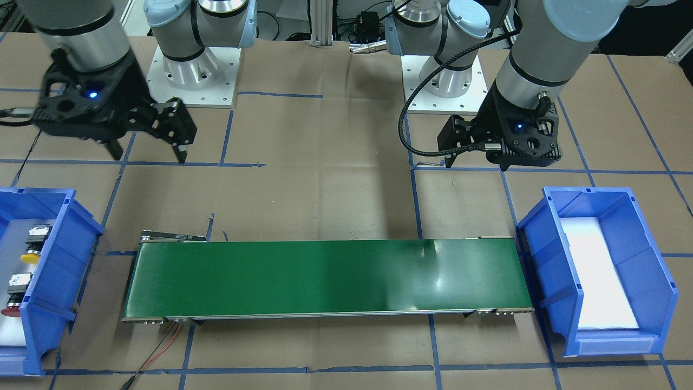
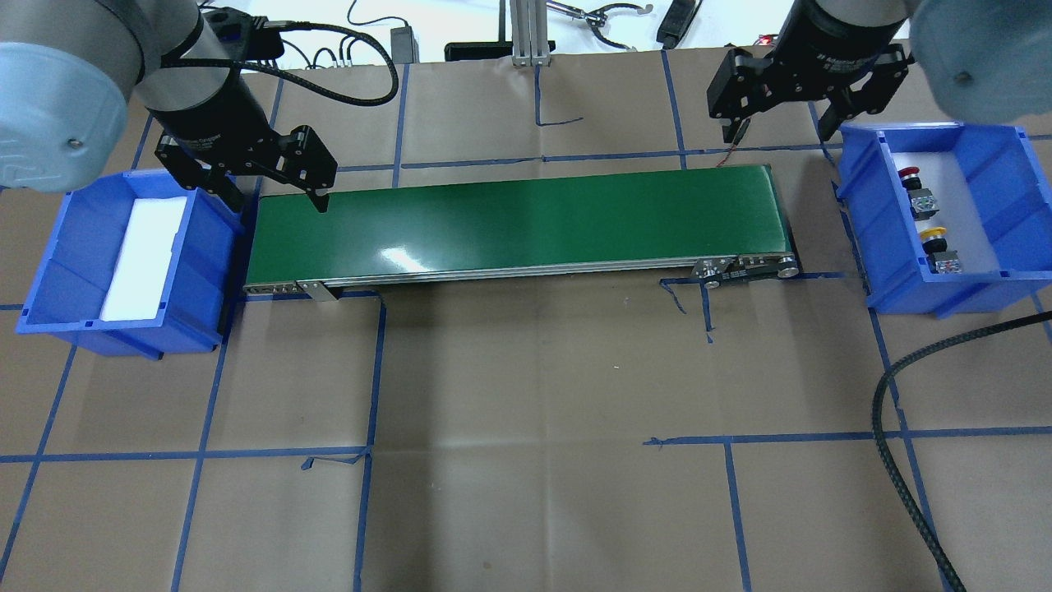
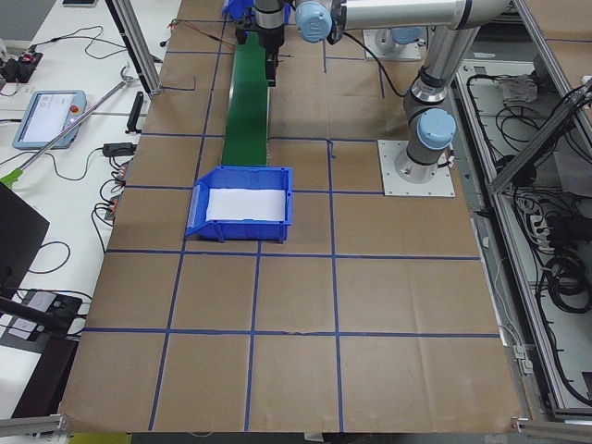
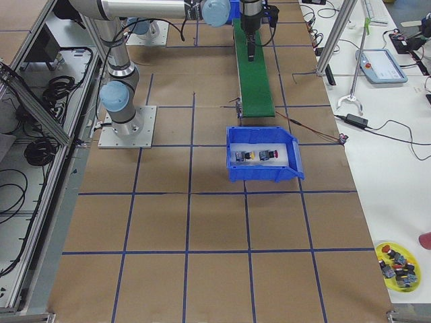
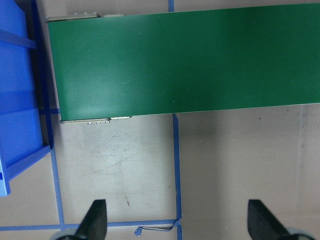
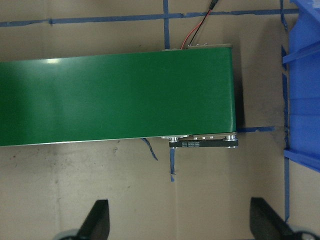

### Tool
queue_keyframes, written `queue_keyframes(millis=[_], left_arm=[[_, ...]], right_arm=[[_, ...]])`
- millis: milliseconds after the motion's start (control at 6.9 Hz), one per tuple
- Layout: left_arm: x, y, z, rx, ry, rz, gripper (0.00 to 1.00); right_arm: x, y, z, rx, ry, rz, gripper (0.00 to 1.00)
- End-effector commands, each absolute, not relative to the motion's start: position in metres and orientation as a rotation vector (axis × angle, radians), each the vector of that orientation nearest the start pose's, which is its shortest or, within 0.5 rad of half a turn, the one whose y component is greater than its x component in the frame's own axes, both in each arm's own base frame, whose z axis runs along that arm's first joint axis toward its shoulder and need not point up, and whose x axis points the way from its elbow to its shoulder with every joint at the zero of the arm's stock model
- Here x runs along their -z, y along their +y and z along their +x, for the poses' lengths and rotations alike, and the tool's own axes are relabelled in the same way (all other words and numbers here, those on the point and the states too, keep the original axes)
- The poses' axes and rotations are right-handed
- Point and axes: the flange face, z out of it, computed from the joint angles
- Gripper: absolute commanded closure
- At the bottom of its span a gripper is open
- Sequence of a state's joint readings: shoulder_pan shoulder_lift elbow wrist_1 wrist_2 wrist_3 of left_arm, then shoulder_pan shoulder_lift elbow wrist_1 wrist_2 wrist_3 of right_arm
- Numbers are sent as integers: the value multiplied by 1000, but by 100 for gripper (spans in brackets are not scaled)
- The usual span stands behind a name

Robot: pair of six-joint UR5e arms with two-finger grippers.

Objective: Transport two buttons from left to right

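Buttons [image 2: 922, 204] lie on their sides in the bin [image 2: 953, 294] on my right, long axes along it, caps pointing away from my base. My right gripper [image 2: 791, 131], spread wide and empty, hovers nearer, by the belt [image 2: 526, 214] end; my left gripper [image 2: 278, 201], also spread, is well apart.

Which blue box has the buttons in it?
The blue box on the robot's right side. It holds the red button and the yellow button; the other blue box, on the left, has only a white pad inside.
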State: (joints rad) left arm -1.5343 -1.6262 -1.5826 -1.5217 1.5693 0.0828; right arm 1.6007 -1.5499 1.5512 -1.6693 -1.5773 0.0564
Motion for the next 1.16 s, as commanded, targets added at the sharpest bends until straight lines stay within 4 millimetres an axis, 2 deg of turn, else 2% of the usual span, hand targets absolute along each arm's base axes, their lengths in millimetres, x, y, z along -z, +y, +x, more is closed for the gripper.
queue_keyframes(millis=[0,1015], left_arm=[[-459,-517,-114,-29,3143,72,0],[-461,-516,-115,-24,3143,72,0]], right_arm=[[-486,-464,157,116,3138,27,0],[-480,-461,156,107,3143,27,0]])
